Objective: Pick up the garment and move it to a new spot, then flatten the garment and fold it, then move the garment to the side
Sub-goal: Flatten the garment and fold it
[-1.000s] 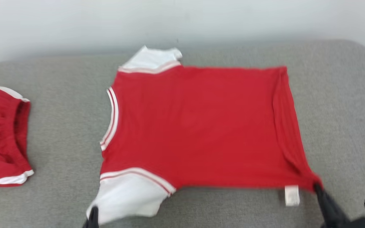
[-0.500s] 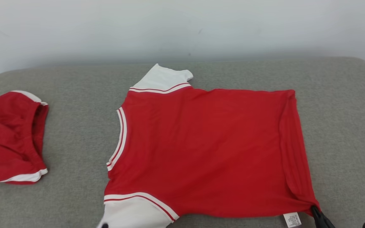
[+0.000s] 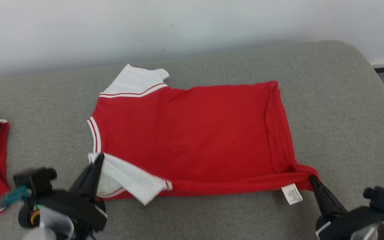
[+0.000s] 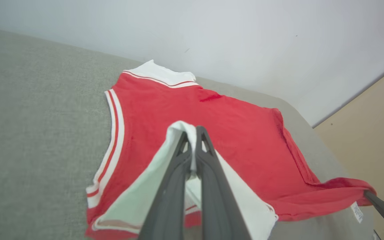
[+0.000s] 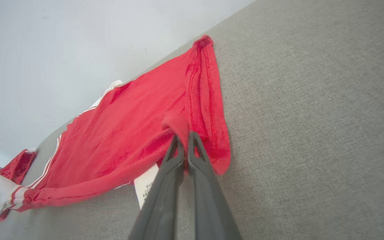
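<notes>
Garment: red shirt with white sleeves (image 3: 192, 133), spread on the grey upholstered cushion (image 3: 338, 110).
Left hand (image 3: 99, 159): clamped on the near white sleeve (image 3: 128, 180), raised over the body.
Right hand (image 3: 312, 180): clamped on the near hem corner (image 3: 303, 173).

Head looks down; both wrists closely share garment (image 3: 192, 133).

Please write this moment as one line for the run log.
phase: folding | left gripper: shut on near sleeve, lifted over red shirt | right gripper: shut on hem corner | surface: grey cushion
</notes>
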`<state>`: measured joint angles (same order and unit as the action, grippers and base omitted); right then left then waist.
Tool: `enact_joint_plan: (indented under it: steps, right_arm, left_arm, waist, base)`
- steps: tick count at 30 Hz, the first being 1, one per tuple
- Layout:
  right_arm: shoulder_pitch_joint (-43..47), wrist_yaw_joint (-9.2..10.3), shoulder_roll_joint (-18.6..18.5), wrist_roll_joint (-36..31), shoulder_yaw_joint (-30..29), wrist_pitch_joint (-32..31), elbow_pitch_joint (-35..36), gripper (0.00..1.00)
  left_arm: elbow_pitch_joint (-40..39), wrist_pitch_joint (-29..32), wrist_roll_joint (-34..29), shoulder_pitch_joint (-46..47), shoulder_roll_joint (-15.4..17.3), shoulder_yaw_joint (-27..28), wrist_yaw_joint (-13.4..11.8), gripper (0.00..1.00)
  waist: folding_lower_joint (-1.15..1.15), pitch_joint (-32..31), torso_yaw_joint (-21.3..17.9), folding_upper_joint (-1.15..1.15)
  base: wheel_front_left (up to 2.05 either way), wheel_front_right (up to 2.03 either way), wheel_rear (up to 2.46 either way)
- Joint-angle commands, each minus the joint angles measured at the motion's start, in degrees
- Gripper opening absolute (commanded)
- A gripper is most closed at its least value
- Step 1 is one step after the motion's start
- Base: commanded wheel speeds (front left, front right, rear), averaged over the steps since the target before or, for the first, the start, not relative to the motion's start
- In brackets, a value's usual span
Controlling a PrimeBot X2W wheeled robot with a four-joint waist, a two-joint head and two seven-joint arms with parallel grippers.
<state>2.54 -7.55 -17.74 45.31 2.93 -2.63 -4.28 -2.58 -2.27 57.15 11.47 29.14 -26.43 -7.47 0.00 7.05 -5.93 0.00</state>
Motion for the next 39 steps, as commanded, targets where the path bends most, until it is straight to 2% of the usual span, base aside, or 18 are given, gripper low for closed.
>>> enact_joint_plan:
  steps: [1,2,10,11,13,18,19,20,21,22,28,33,39]
  right_arm:
    - [-3.3,0.14,0.5,-0.8,0.8,-1.4,-2.1,0.0]
    - [-3.3,0.14,0.5,-0.8,0.8,-1.4,-2.1,0.0]
    - [-15.0,0.14,0.4,-0.8,3.4,-2.1,-10.9,0.0]
    - [-17.6,0.14,0.2,-1.1,4.8,-1.7,-13.3,0.0]
    - [-19.9,0.14,0.1,-0.9,5.9,-0.8,-15.6,0.0]
    - [-24.3,0.14,-0.6,-0.8,8.8,1.8,-20.8,0.0]
    - [-25.0,0.14,-1.0,-1.0,9.2,2.7,-21.5,0.11]
    - [-25.5,0.14,-1.4,-1.2,10.0,3.5,-22.0,0.54]
    - [-25.7,0.14,-1.5,-0.9,10.6,4.2,-22.6,1.0]
    - [-25.8,0.14,-1.9,-1.0,11.2,5.1,-23.0,1.0]
    - [-23.1,0.14,-5.3,-2.6,13.8,11.2,-23.2,1.0]
    - [-18.8,0.14,-7.0,-3.2,14.1,13.7,-22.3,1.0]
    - [-16.5,0.14,-6.5,-4.6,13.1,14.8,-23.3,1.0]
  left_arm:
    - [3.7,1.2,0.4,4.5,-0.2,0.2,1.1,0.0]
    - [3.7,1.2,0.4,4.5,-0.2,0.2,1.1,0.0]
    - [20.7,3.2,-1.0,17.6,-2.2,-0.8,5.2,0.0]
    - [24.3,3.3,-1.2,19.9,-3.1,-1.4,6.6,0.0]
    - [28.0,3.1,-1.4,21.7,-3.7,-1.8,7.7,0.0]
    - [35.1,1.6,-3.0,25.2,-5.3,-3.1,9.6,0.0]
    - [36.1,1.3,-3.0,25.8,-5.8,-3.2,10.0,0.0]
    - [37.1,0.4,-3.6,26.3,-5.9,-3.3,10.3,0.0]
    - [38.0,-0.4,-3.8,26.7,-6.0,-3.5,10.5,0.49]
    - [38.7,-1.1,-3.9,26.7,-6.4,-3.6,10.9,1.0]
    - [39.8,-6.8,-6.1,24.4,-6.3,-4.3,11.6,1.0]
    - [36.4,-9.8,-7.3,19.4,-5.2,-4.5,9.6,1.0]
    - [31.0,-9.2,-7.2,11.7,-3.6,-5.4,6.4,1.0]
  waist:
    - [0.0,2.3,-1.7,0.0]
    - [0.0,2.3,-1.7,0.0]
    - [0.0,5.4,-2.6,0.0]
    - [0.0,5.9,-2.8,0.0]
    - [0.0,6.1,-2.8,0.0]
    - [0.0,6.5,-2.6,0.0]
    - [0.0,6.4,-2.4,0.0]
    - [0.0,6.3,-2.2,0.0]
    - [0.0,6.1,-2.1,0.0]
    - [0.0,5.9,-1.9,0.0]
    - [0.0,4.1,-0.8,0.0]
    - [0.0,3.5,0.1,0.0]
    - [0.0,4.1,0.3,0.0]
  base:
    - [0.0,0.0,0.0]
    - [0.0,0.0,0.0]
    - [0.0,0.0,0.0]
    - [0.0,0.0,0.0]
    - [0.0,0.0,0.0]
    - [0.0,0.0,0.0]
    - [0.0,0.0,0.0]
    - [0.0,0.0,0.0]
    - [0.0,0.0,0.0]
    - [0.0,0.0,0.0]
    - [0.0,0.0,0.0]
    - [0.0,0.0,0.0]
    - [0.0,0.0,0.0]
